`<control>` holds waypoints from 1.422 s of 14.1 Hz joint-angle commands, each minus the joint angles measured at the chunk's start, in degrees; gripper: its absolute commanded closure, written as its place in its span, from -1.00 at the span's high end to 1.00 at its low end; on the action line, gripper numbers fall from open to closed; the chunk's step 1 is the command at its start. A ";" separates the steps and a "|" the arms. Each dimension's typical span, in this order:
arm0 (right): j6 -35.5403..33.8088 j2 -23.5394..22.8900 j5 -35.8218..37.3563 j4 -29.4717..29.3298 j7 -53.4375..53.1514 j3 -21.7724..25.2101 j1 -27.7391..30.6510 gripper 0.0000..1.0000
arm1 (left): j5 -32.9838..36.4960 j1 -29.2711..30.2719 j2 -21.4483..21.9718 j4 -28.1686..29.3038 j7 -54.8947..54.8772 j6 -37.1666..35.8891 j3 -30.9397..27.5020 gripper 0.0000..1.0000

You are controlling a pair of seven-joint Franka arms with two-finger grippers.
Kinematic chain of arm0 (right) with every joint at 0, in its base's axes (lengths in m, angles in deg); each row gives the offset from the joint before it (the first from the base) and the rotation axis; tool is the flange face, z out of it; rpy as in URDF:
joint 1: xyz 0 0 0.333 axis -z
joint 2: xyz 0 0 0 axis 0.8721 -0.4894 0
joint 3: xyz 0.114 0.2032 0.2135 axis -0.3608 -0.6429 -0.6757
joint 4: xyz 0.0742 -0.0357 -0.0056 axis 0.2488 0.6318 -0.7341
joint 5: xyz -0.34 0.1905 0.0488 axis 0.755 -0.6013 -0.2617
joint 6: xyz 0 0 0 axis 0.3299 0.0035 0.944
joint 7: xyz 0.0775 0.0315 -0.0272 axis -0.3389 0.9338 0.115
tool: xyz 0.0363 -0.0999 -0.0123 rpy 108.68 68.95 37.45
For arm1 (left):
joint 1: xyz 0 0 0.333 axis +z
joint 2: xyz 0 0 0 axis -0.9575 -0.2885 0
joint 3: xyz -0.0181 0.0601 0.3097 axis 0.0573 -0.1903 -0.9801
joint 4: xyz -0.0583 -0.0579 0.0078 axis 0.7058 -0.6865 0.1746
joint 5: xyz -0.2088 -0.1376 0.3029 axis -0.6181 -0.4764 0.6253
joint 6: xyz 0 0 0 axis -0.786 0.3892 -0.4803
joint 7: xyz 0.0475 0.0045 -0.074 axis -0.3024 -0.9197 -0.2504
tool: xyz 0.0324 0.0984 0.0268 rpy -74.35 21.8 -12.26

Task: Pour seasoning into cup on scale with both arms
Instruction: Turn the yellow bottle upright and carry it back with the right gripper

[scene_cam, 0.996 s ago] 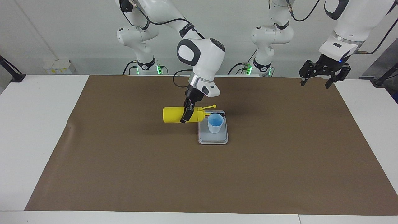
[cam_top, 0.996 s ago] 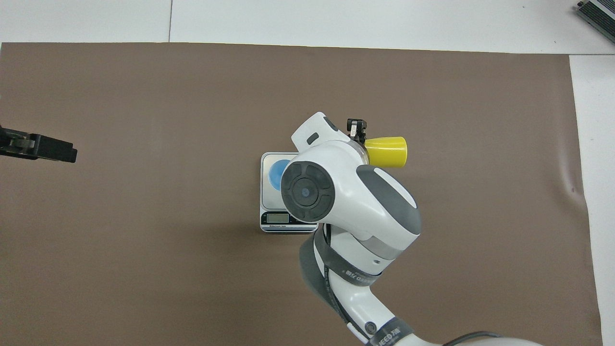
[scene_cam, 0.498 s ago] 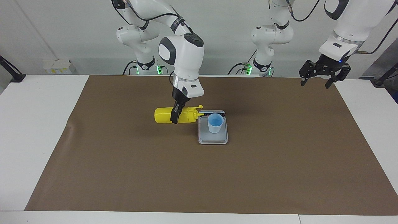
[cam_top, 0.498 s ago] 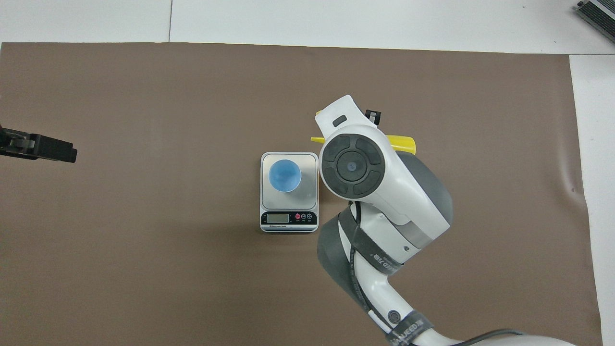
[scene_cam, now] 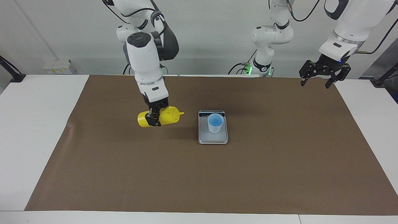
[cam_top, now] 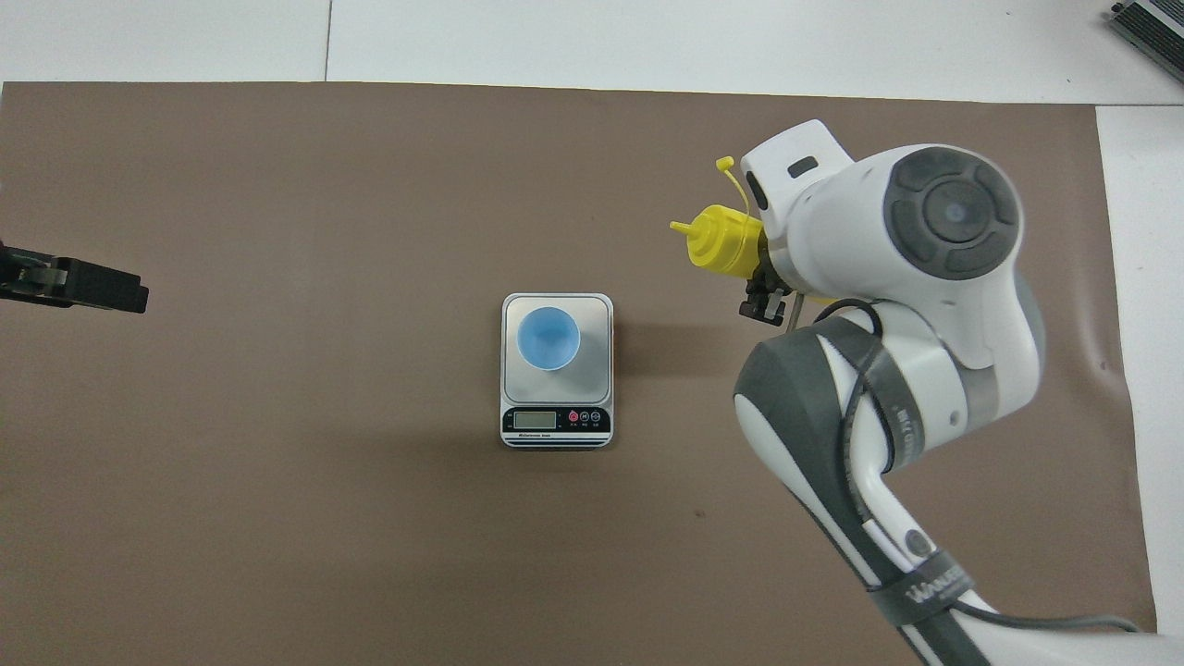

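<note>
Yellow seasoning bottle (scene_cam: 161,117) clamped on its side in the right gripper (scene_cam: 154,117), held in the air above the brown mat (scene_cam: 279,174), nozzle aimed toward the scale (scene_cam: 213,138). Scale flat on the mat toward the left arm's end from that gripper, well apart; blue cup (scene_cam: 215,123) upright on its plate. Left gripper (scene_cam: 318,80) waiting with fingers spread, holding nothing, over the mat's edge at its own end.

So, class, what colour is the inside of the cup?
Bright blue inside the cup, clearest in the overhead view.
</note>
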 commanded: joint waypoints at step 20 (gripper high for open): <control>13.81 3.20 -63.52 22.99 54.38 -0.56 19.82 -1.00 | -0.84 0.75 1.36 1.28 -0.34 -0.59 0.18 1.00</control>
